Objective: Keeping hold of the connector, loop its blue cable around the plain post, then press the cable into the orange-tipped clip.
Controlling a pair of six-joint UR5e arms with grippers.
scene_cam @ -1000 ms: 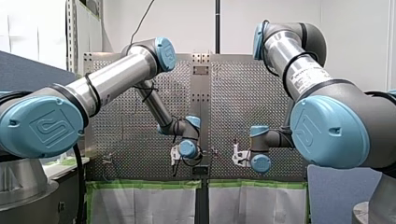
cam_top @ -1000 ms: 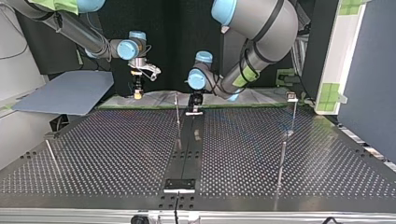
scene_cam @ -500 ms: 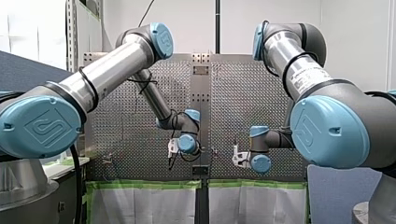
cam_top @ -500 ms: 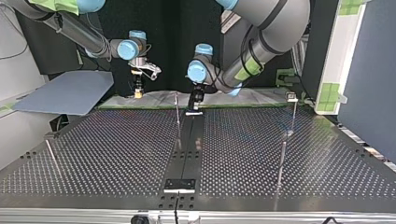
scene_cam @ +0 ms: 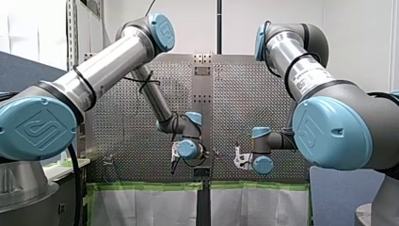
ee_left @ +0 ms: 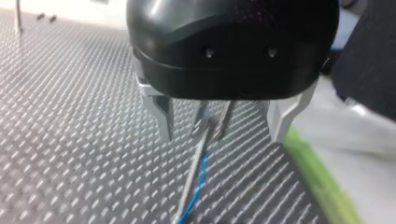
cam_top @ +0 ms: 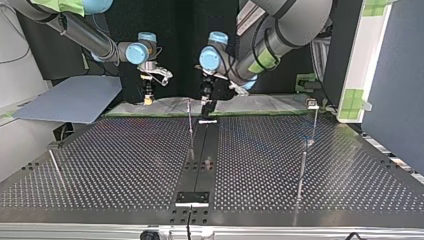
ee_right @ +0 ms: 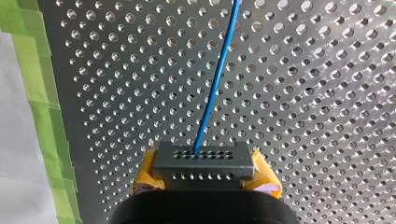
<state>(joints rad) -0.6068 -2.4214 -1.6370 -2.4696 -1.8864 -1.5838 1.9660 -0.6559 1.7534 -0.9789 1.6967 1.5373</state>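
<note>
In the right wrist view my right gripper (ee_right: 201, 186) has its yellow pads shut on a grey connector (ee_right: 201, 161). A blue cable (ee_right: 217, 79) runs from the connector ahead over the perforated table. In the top view this gripper (cam_top: 147, 99) hangs at the back left. My left gripper (ee_left: 219, 128) is black and its metal fingers (ee_left: 162, 114) stand wide open. A thin metal post (ee_left: 201, 147) and the blue cable (ee_left: 201, 170) lie between and below them. In the top view my left gripper (cam_top: 206, 100) hovers just behind a plain post (cam_top: 190, 127).
More thin posts stand on the perforated table (cam_top: 125, 160): one at the top view's left (cam_top: 55, 167), one at its right (cam_top: 302, 170), and one behind that with a small block on top (cam_top: 312, 104). Green tape (ee_right: 39, 70) edges the table near my right gripper.
My left gripper has lifted off the table surface and shifted slightly to the top view's left. My right gripper has stayed still with the connector.
</note>
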